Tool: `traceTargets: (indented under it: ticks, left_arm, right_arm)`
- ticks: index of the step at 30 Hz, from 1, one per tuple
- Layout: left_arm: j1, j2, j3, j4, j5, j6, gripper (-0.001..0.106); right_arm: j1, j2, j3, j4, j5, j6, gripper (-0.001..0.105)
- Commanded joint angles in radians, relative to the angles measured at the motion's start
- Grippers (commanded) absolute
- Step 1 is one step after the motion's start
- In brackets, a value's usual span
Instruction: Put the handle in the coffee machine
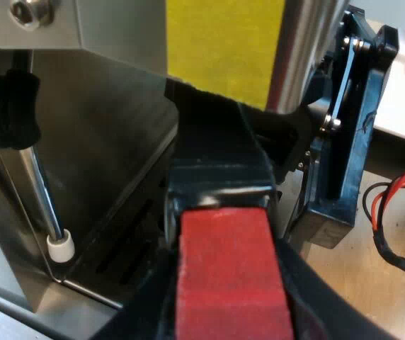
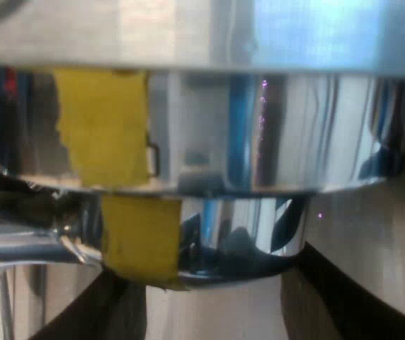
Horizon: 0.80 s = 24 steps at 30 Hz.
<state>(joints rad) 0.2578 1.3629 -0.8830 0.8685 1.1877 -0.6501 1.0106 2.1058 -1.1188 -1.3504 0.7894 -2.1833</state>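
The holder's dark handle [image 1: 217, 149] runs from its red end [image 1: 231, 283] up to the espresso machine's [image 1: 117, 156] front, under a strip of yellow tape [image 1: 224, 42]. My left gripper [image 1: 227, 290] is shut on the handle, with a black finger on each side of the red end. In the right wrist view the holder's metal bowl [image 2: 238, 234], marked with yellow tape [image 2: 139, 237], sits just beneath the machine's round metal head [image 2: 259, 134]. My right gripper [image 2: 213, 308] is open just below the bowl, one finger [image 2: 121, 312] toward each side. From the left wrist view it [image 1: 348, 134] stands beside the head.
A steam wand [image 1: 40, 191] with a white tip [image 1: 61, 246] and a black knob [image 1: 8, 106] hangs at the machine's front. The dark drip tray [image 1: 117, 262] lies below the handle. Light table surface [image 1: 372, 297] shows beside the machine.
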Motion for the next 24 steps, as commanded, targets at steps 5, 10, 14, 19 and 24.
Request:
traceTargets:
  ticks: [5, 10, 14, 19, 24]
  left_arm:
    - [0.028, -0.026, -0.007, 0.048, 0.151, 0.03, 0.0]
    - [0.028, -0.026, -0.007, 0.048, 0.151, 0.03, 0.0]
    - [0.028, -0.026, -0.007, 0.048, 0.151, 0.048, 0.0]
    - [0.028, -0.026, -0.007, 0.048, 0.151, 0.05, 0.0]
    - [0.028, -0.026, -0.007, 0.048, 0.151, 0.05, 0.004]
  right_arm:
    - [-0.004, -0.015, -0.008, -0.108, -0.011, -0.014, 0.044]
    - [-0.004, -0.015, -0.008, -0.108, -0.011, -0.014, 0.044]
    - [-0.004, -0.015, -0.008, -0.108, -0.011, -0.012, 0.044]
    - [-0.004, -0.015, -0.008, -0.111, -0.011, -0.012, 0.044]
    - [-0.004, -0.015, -0.008, -0.111, -0.011, -0.012, 0.044]
